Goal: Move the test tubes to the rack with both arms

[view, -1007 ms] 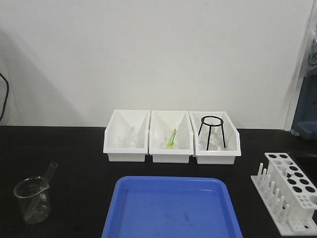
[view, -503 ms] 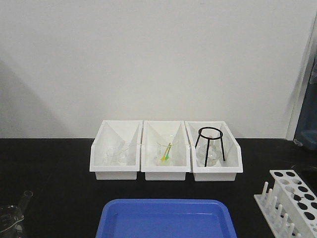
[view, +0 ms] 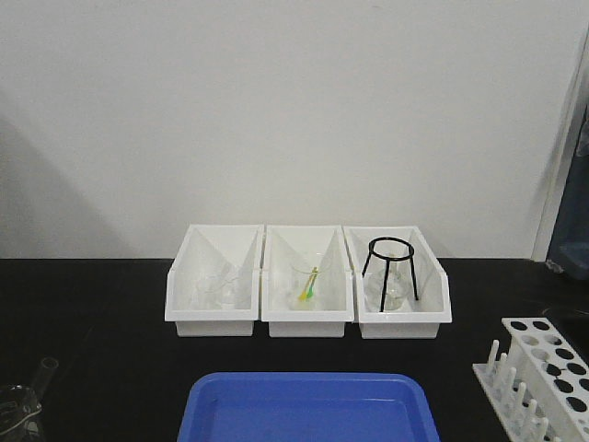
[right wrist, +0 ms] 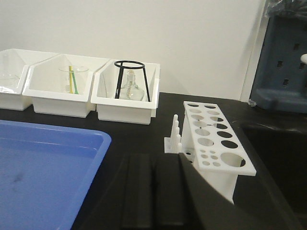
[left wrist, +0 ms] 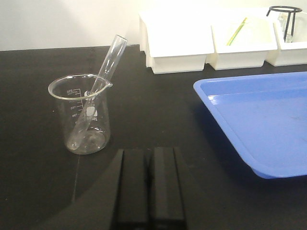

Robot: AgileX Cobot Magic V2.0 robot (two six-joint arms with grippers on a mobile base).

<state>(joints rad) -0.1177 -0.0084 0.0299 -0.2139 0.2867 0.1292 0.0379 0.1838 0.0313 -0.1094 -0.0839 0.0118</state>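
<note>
One clear glass test tube [left wrist: 100,86] leans inside a wide clear beaker [left wrist: 82,115] on the black table; only its rim [view: 48,366] and the beaker's edge [view: 18,410] show at the front view's lower left. The white rack [right wrist: 211,143] with round holes and pegs stands at the right, empty, and also shows in the front view [view: 543,378]. My left gripper [left wrist: 149,155] is shut and empty, low, just right of and nearer than the beaker. My right gripper [right wrist: 154,160] is shut and empty, just left of the rack.
A blue tray [view: 308,410] lies in the middle front. Three white bins [view: 308,295] stand in a row behind it, holding glassware, a yellow-green stick [view: 309,282] and a black wire tripod [view: 391,267]. A dark blue object [right wrist: 283,67] stands far right by the wall.
The front view shifted over the last second: bins, tray and rack sit lower and the beaker slid toward the lower left corner. Since half a second ago almost nothing moved.
</note>
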